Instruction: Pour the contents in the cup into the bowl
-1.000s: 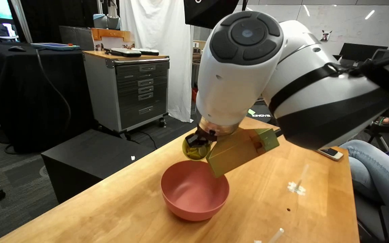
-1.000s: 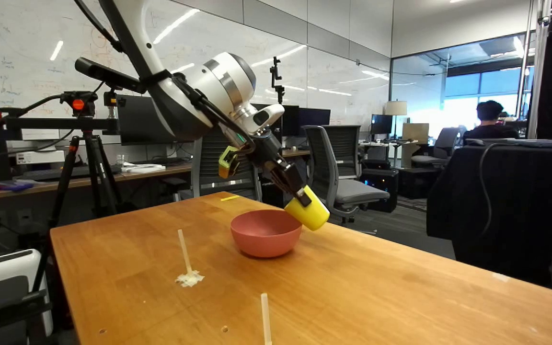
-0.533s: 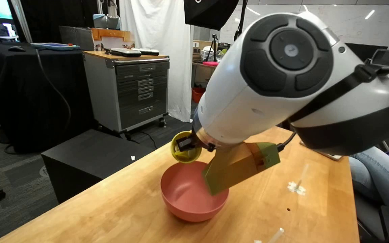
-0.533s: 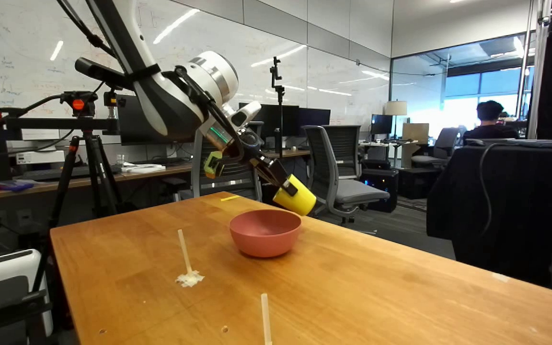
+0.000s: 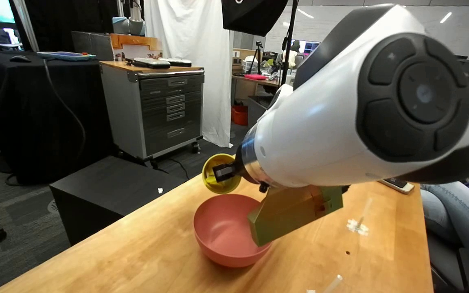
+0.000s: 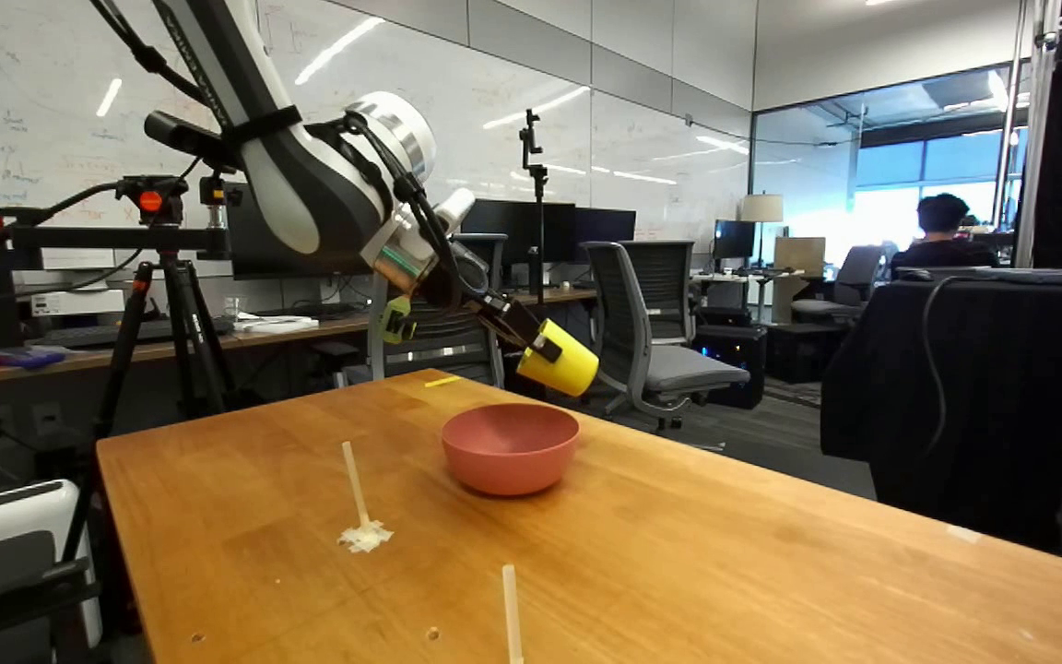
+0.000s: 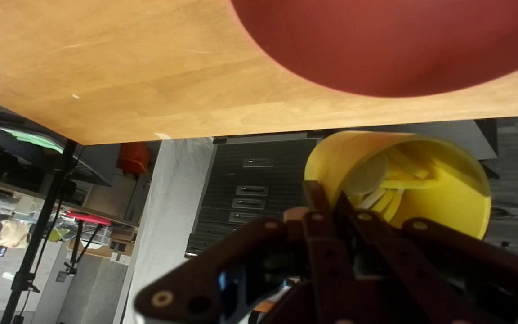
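While closed hand (image 7: 329,191) pinches tilted cup (image 6: 573,363) by wall, pieces (image 7: 400,184) inside, pre-pour positioning seems current; steeper tip over bowl (image 6: 508,468) near counter (image 6: 697,544) edge presumably next.

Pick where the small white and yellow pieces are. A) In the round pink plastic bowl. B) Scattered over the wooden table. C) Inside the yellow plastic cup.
C: the wrist view looks into the tilted yellow cup and shows the pieces lying inside it.

“EMIKA” on the arm (image 6: 310,184)
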`<state>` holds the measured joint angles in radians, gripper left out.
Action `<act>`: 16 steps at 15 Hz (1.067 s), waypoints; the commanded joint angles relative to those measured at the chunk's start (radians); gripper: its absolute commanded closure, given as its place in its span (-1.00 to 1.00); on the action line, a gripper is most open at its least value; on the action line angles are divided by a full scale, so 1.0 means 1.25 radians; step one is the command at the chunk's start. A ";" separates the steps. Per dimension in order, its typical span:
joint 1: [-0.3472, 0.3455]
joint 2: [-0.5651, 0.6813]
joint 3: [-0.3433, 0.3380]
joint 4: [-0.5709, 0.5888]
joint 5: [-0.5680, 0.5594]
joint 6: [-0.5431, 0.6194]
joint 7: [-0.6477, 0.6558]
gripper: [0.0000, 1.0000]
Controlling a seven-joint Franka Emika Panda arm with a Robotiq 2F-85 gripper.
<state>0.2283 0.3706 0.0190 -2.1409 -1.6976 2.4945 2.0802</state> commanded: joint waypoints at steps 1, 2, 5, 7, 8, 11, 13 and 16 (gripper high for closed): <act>-0.040 -0.040 0.040 -0.037 -0.080 -0.027 0.087 0.91; -0.046 -0.040 0.044 -0.039 -0.104 -0.028 0.109 0.91; -0.063 -0.034 0.056 -0.043 -0.170 -0.044 0.173 0.91; -0.074 -0.030 0.062 -0.048 -0.213 -0.056 0.211 0.91; -0.079 -0.028 0.065 -0.053 -0.230 -0.062 0.225 0.91; -0.090 -0.021 0.076 -0.069 -0.290 -0.079 0.270 0.91; -0.096 -0.016 0.084 -0.082 -0.326 -0.092 0.297 0.91; -0.097 -0.012 0.095 -0.101 -0.378 -0.125 0.333 0.91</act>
<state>0.1273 0.3681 0.1008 -2.2336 -2.0933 2.3988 2.4258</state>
